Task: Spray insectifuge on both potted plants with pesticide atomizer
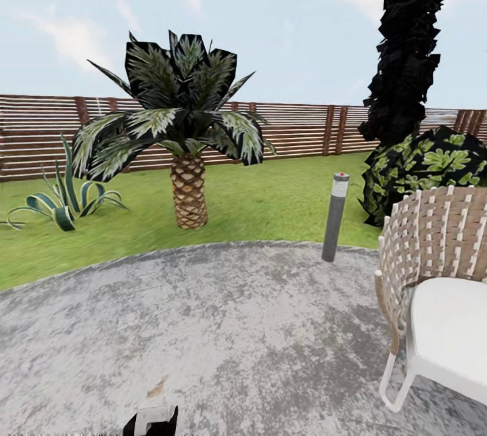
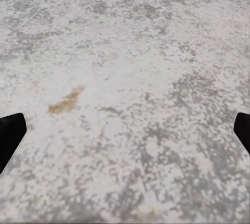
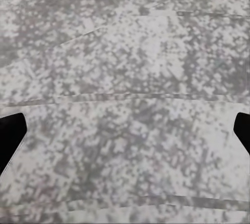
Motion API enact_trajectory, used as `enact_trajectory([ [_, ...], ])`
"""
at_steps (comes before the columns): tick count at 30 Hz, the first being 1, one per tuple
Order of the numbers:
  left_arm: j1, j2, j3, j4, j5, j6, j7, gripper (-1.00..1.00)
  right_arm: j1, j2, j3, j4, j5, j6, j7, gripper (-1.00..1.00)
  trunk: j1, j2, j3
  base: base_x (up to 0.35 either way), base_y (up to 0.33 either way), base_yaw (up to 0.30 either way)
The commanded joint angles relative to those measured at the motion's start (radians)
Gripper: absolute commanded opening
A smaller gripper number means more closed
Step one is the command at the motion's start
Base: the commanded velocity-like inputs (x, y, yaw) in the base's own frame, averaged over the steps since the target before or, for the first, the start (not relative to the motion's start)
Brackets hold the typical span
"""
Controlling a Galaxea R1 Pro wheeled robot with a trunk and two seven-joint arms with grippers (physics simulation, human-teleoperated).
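The left end effector hangs over the patio with its two dark fingertips spread wide at the edges of the left wrist view, nothing between them but mottled grey paving and a small brown stain. The right end effector is spread just as wide over grey paving crossed by thin seams. In the head view a dark-and-white piece of the robot pokes up at the bottom edge, just beside the same brown stain.

The garden lies all around — a round grey patio underfoot, open and bare ahead and to the left, its curved edge meeting green lawn. A white woven chair crowds the right side, with a grey bollard lamp at the patio's rim. Beyond stand a scaly-trunked palm, a striped spiky plant, a leafy bush, a tall dark tree and the brown slatted fence.
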Motion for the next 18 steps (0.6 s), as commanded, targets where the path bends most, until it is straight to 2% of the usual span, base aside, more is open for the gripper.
enact_trajectory([
  [1, -0.001, 0.0, 0.0, 0.001, 0.006, -0.003, -0.001, 1.0, 0.0, 0.0, -0.001, 0.0, -0.001, -0.003, 0.0, 1.0, 0.0, 0.0, -0.001, 0.0, 0.0, 0.249],
  [18, -0.001, 0.0, 0.0, 0.001, 0.005, -0.001, -0.001, 1.0, 0.0, 0.001, 0.001, 0.0, -0.001, -0.003, 0.0, 1.0, 0.0, 0.0, -0.001, 0.0, 0.0, 0.249],
])
